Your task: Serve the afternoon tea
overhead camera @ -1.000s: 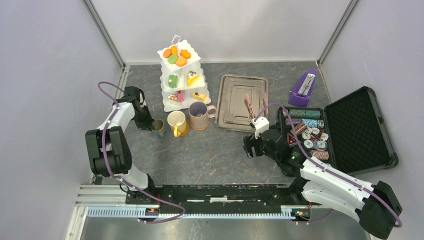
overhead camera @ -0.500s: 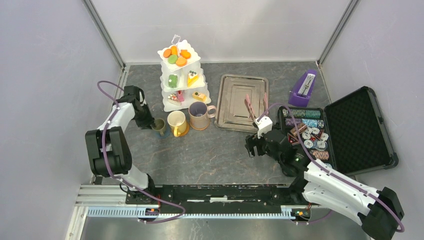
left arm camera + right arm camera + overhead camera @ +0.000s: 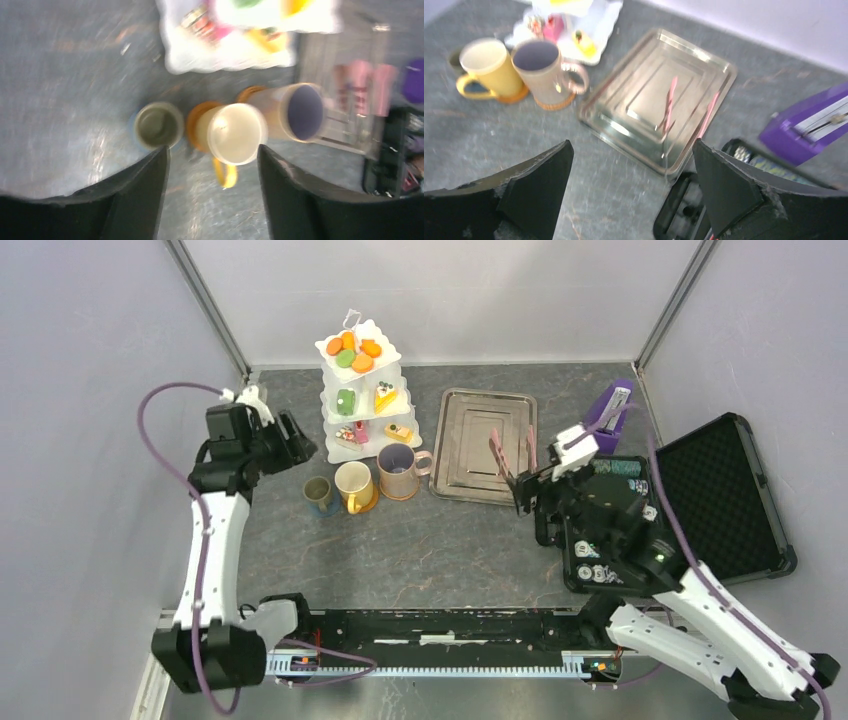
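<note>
Both hang released and empty: left gripper [image 3: 212, 155] above three mugs [image 3: 235, 132], right gripper [image 3: 631, 150] over the tray's right edge.

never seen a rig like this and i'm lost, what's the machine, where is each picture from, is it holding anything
Two robot arms are bolted at a table's near edge. One picture looks down from above; the other two come from wrist cameras, so the dark shapes are fingers. On the table: a white tiered stand of toy cakes, a green mug, a yellow mug, a beige-lilac mug, a metal tray with pink tongs, a purple metronome, a black case of chips. The left gripper and right gripper are both open, holding nothing.
</note>
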You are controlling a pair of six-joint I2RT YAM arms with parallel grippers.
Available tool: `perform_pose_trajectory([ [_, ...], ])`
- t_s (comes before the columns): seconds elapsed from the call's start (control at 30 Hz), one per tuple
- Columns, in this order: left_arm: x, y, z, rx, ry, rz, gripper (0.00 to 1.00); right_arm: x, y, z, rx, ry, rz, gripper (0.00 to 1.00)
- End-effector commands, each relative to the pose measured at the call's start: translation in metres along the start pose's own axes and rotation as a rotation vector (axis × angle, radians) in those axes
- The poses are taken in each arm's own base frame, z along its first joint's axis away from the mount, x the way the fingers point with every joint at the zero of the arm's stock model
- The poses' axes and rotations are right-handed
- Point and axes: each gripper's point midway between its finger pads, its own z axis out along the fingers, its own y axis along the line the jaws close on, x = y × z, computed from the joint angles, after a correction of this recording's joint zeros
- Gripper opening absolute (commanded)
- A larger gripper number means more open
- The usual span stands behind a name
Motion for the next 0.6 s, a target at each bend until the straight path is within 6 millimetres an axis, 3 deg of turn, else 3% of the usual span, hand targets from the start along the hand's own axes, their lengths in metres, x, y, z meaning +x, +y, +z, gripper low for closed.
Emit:
perform_pose_trajectory([
  [0.0, -0.058, -0.1, -0.081, 0.422, -0.254, 0.187, 0.91, -0.068, -0.026, -0.038, 0.069, -0.151, -0.035, 0.98],
  [0.03, -0.063, -0.116, -0.098, 0.495, -0.294, 0.225, 1.0, -0.083, -0.03, -0.047, 0.078, -0.189, -0.028, 0.98],
  [0.2, -0.079, -0.19, -0.194, 0.869, -0.49, 0.388, 1.0, -0.135, -0.062, -0.092, 0.184, -0.337, -0.014, 0.98],
  [0.27, -0.073, -0.214, -0.231, 1.023, -0.528, 0.452, 1.0, -0.146, -0.076, -0.109, 0.236, -0.382, -0.005, 0.98],
  [0.43, -0.064, -0.241, -0.298, 1.242, -0.619, 0.565, 1.0, -0.163, -0.103, -0.149, 0.332, -0.485, 0.035, 0.98],
  [0.57, -0.062, -0.241, -0.318, 1.244, -0.699, 0.603, 1.0, -0.166, -0.118, -0.17, 0.384, -0.55, 0.06, 0.98],
])
